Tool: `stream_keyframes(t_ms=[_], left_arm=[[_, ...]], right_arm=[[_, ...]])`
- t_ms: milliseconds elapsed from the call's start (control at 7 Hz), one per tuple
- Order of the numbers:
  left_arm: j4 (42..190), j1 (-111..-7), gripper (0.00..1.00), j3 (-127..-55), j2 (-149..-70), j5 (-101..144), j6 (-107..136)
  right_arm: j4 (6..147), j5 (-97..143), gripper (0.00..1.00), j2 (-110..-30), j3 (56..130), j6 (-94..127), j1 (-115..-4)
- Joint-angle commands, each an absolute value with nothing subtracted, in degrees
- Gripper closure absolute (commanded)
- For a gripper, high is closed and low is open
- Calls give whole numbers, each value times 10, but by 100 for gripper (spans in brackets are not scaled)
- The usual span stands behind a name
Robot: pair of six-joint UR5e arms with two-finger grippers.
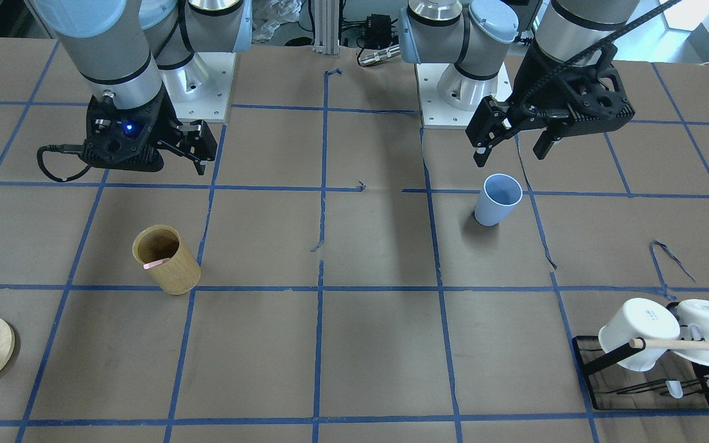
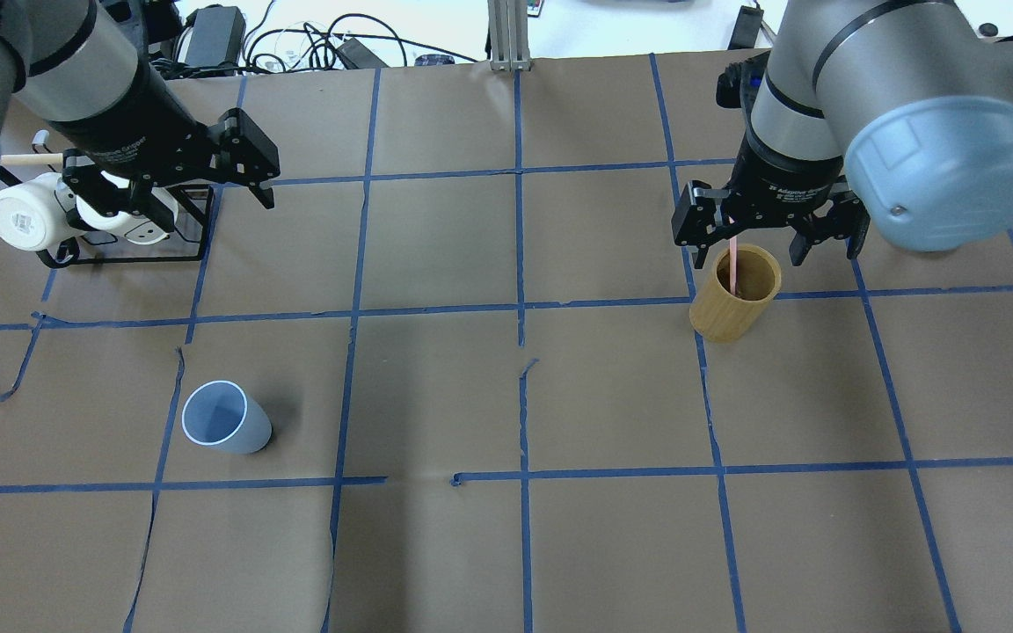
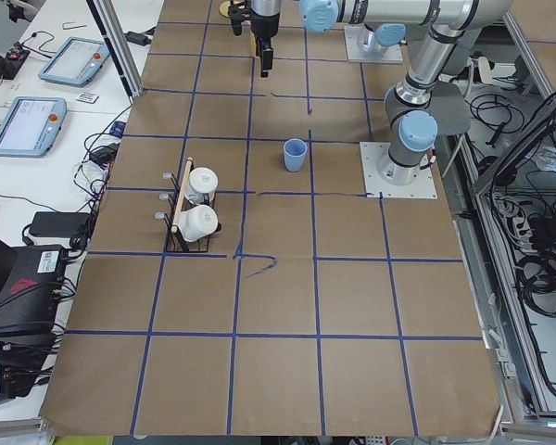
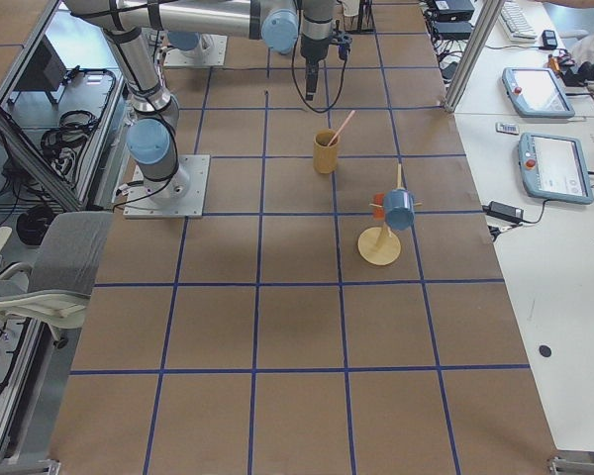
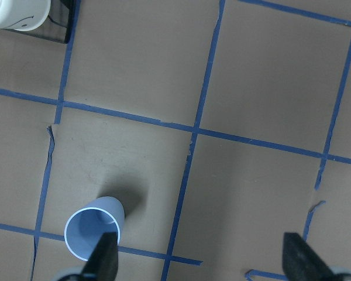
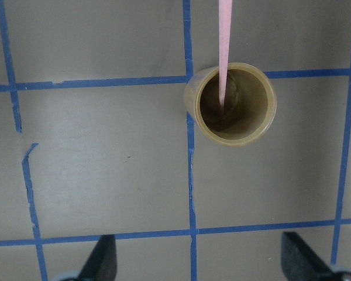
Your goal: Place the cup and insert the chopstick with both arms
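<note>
Table cover: brown paper sheet (image 2: 612, 536) looked matt, flat, intact.
Grid: blue tape lines (image 2: 525, 527) looked faintly shiny.
Cup: pale blue tapered plastic cup (image 2: 247, 435) was smooth, satin.
Holder: tan cylindrical holder (image 2: 731, 318) looked like matt wood.
Chopstick: thin pink chopstick (image 6: 224, 52) looked like smooth plastic.
Mugs: white ceramic mugs (image 1: 637, 335) were glossy.

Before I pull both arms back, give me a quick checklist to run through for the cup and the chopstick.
1. Left hand open and holding nothing: ok.
2. Blue cup upright on the table, apart from the left hand: ok.
3. Right hand open, chopstick not between its pads: ok.
4. Chopstick's lower end inside the bamboo holder, its upper end leaning out over the rim: ok.
5. Bamboo holder upright: ok.
6. Cup on its intended spot: cannot tell, no target mark shows.
</note>
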State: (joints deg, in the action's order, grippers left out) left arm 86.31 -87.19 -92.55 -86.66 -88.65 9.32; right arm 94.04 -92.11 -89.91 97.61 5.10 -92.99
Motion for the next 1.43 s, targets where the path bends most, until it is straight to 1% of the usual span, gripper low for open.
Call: stream_keyframes(t_ms=[0, 714, 1286], left_arm=[[863, -873, 0, -925, -867, -886, 93], [863, -873, 0, -925, -868, -887, 93], [863, -873, 0, -925, -867, -887, 93]], right_arm=[[940, -921, 0, -898, 977, 52, -930], [949, -921, 0, -899, 985, 54, -929], [975, -909, 0, -902, 976, 58, -931]])
